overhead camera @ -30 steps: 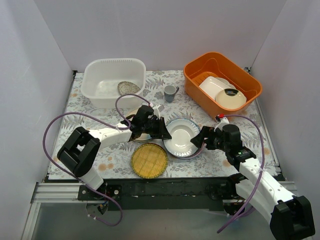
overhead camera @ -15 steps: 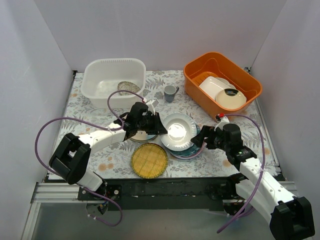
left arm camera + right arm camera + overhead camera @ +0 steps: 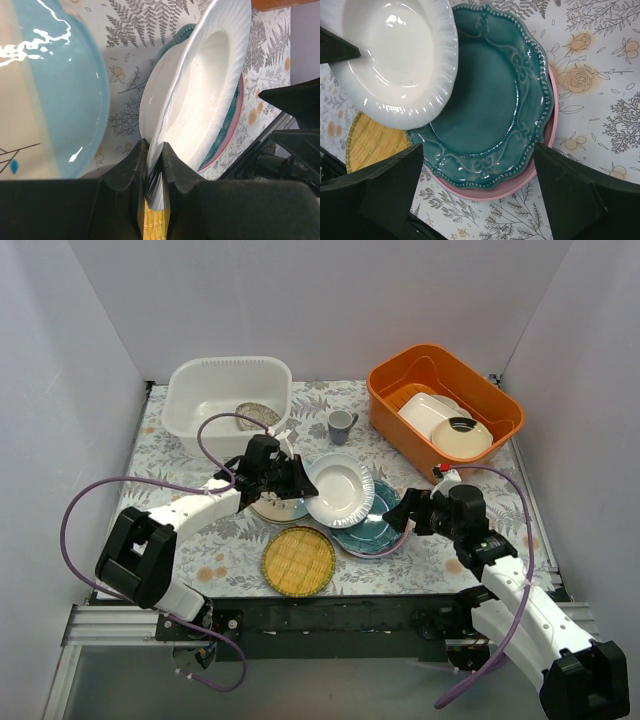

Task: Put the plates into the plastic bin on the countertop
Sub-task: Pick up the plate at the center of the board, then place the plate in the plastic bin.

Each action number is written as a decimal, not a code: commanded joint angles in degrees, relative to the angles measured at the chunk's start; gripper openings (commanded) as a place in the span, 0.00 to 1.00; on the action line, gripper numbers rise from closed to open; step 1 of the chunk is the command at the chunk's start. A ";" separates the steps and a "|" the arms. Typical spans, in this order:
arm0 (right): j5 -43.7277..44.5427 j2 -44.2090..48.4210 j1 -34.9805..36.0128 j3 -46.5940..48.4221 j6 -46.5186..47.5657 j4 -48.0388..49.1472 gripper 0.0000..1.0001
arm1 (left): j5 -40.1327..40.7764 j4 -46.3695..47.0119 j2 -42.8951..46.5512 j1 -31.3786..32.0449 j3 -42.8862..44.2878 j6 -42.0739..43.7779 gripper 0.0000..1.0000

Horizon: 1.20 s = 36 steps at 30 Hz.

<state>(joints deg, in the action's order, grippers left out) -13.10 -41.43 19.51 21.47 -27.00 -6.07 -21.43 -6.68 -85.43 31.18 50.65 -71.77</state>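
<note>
One white plate [image 3: 340,491] hung tilted in the left claw [image 3: 153,167], whose jaws were pressed together on its ribbed rim. It appeared to be clear of the counter [image 3: 180,505] and overlapped the teal plate [image 3: 487,100], well short of the bin [image 3: 190,405] at the back left.

The step in hand looked like the carry: one plate gripped and off the stack, not yet at the bin. The next move would call for a swing back and left, high enough for the plate's edge to clear the bin's ribbed rim. Then the plate would need to come down level beside the greyish plate [image 3: 258,416] already inside before the jaws let go. The hold was thin and on one edge only, so the plate might swivel if hurried.

The right claw [image 3: 480,197] stood spread wide above the teal plate, which sat on a pink plate [image 3: 520,184]. It held nothing and, as far as could be seen, touched nothing. A woven plate [image 3: 298,560] lay nearer the arms.
</note>
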 commanded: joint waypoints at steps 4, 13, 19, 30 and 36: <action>-2.98 -3.83 -0.26 1.82 0.90 3.87 0.98 | -1.86 0.61 7.11 -3.40 4.10 0.93 0.00; -2.89 -3.48 -0.26 1.03 1.69 2.20 0.98 | -0.02 -0.70 9.58 -5.51 5.59 1.37 0.00; -4.39 -4.62 -0.35 0.94 1.60 3.78 0.98 | 1.39 -1.32 10.28 -6.22 6.30 0.93 0.00; -5.53 -6.21 -0.26 0.32 1.95 4.75 0.98 | 4.29 1.23 10.63 -7.89 8.32 -1.18 0.00; -7.28 -8.75 -0.26 0.41 2.04 7.10 0.98 | 5.87 1.05 9.23 -9.38 11.57 -2.67 0.00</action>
<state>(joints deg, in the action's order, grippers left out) -18.28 -48.58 19.51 21.65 -25.93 -3.22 -16.12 -11.38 -78.63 22.94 57.01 -72.42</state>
